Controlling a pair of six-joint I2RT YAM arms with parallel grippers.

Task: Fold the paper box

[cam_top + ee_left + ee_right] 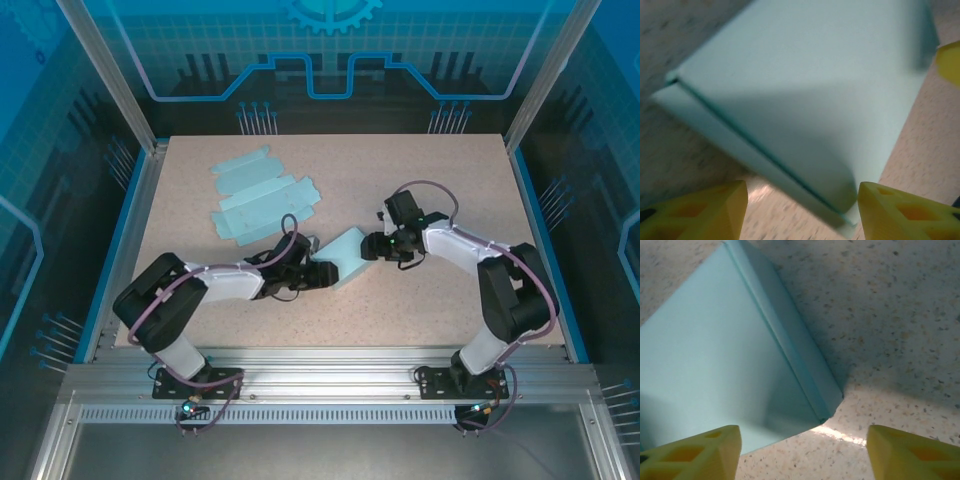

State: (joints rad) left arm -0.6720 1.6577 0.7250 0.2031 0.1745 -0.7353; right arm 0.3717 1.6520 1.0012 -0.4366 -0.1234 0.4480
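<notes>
Pale-blue box [347, 256] looks fully closed; left gripper [324, 272] and right gripper [371, 246] flank it, both spread, pinching nothing; little seems left.

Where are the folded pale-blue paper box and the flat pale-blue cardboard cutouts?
folded pale-blue paper box [347, 257]: top view, its upper face.
flat pale-blue cardboard cutouts [262, 195]: top view, middle of the pile.

Left end effector [322, 272] and right end effector [369, 248] face each other, parted.

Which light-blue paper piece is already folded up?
The paper box at the centre of the table: it has raised sides; the blanks at far left lie flat.
</notes>
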